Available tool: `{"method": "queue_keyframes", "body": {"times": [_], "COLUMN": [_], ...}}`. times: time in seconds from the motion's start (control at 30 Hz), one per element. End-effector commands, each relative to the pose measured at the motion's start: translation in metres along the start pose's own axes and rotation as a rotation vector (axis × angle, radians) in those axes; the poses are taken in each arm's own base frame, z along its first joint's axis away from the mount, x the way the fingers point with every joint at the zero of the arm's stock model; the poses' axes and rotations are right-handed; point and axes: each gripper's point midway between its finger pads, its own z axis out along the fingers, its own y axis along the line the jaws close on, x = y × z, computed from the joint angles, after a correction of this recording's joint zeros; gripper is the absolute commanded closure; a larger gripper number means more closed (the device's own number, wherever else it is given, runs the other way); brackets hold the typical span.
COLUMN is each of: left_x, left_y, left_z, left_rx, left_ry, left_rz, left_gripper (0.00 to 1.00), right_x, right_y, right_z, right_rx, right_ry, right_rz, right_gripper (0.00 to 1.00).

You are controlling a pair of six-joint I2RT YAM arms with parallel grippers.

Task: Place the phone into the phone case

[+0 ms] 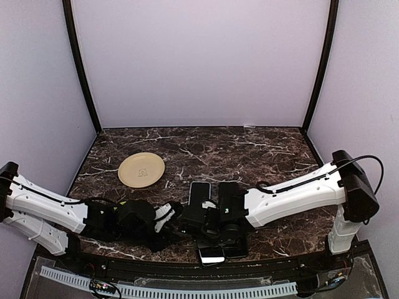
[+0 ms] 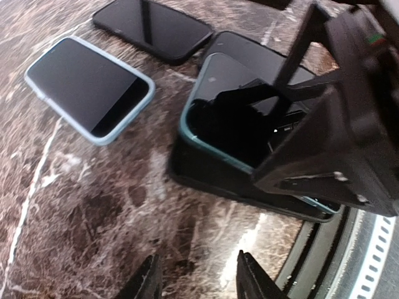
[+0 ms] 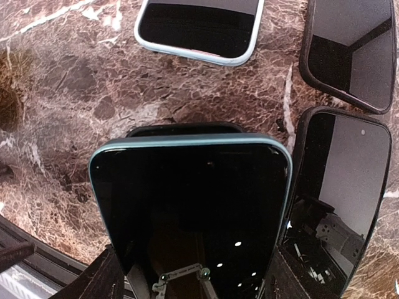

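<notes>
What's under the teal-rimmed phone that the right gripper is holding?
A black phone case lies under the phone, its rim showing along the phone's side and far end. The phone covers the case's inside, so whether any corner is seated cannot be seen.

I see a dark brown marble table [image 1: 268, 149] veined with white. Plain lilac walls [image 1: 199, 62] close three sides, joined by black corner strips [image 1: 81, 68].
</notes>
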Motion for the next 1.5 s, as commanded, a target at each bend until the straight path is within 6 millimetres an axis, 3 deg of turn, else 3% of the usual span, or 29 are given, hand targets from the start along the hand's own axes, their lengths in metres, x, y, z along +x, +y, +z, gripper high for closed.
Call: {"method": "queue_keyframes", "body": {"times": [0.0, 0.33, 0.5, 0.57, 0.77, 0.93, 1.07, 1.27, 1.47], "left_x": [0.001, -0.003, 0.001, 0.002, 0.002, 0.003, 0.002, 0.003, 0.003], "left_y": [0.012, 0.017, 0.022, 0.023, 0.025, 0.026, 0.025, 0.025, 0.025], "left_z": [-0.001, -0.009, -0.011, -0.010, -0.010, -0.009, -0.009, -0.009, -0.008], "left_rx": [-0.050, -0.041, -0.051, -0.052, -0.048, -0.046, -0.038, -0.033, -0.031], "left_ry": [0.005, -0.041, -0.034, -0.033, -0.027, -0.023, -0.025, -0.021, -0.016], "left_rz": [-0.045, -0.061, -0.069, -0.071, -0.072, -0.064, -0.062, -0.060, -0.059], "left_gripper": [0.58, 0.57, 0.57, 0.57, 0.57, 0.56, 0.56, 0.56, 0.56], "right_x": [-0.004, -0.002, 0.012, 0.018, 0.017, 0.010, 0.013, 0.041, 0.055], "right_y": [0.004, 0.002, -0.012, -0.017, -0.015, 0.006, 0.005, 0.007, -0.005], "right_z": [-0.001, 0.014, 0.024, 0.030, 0.030, 0.016, 0.013, 0.035, 0.054], "right_rx": [0.040, 0.101, 0.175, 0.191, 0.210, 0.139, 0.117, -0.007, 0.090], "right_ry": [-0.016, -0.028, 0.012, 0.032, 0.047, 0.055, 0.094, 0.213, 0.273], "right_rz": [-0.001, -0.058, -0.095, -0.104, -0.124, -0.156, -0.150, -0.125, -0.188], "right_gripper": [0.74, 0.78, 0.74, 0.61, 0.03, 0.02, 0.02, 0.02, 0.09]}}
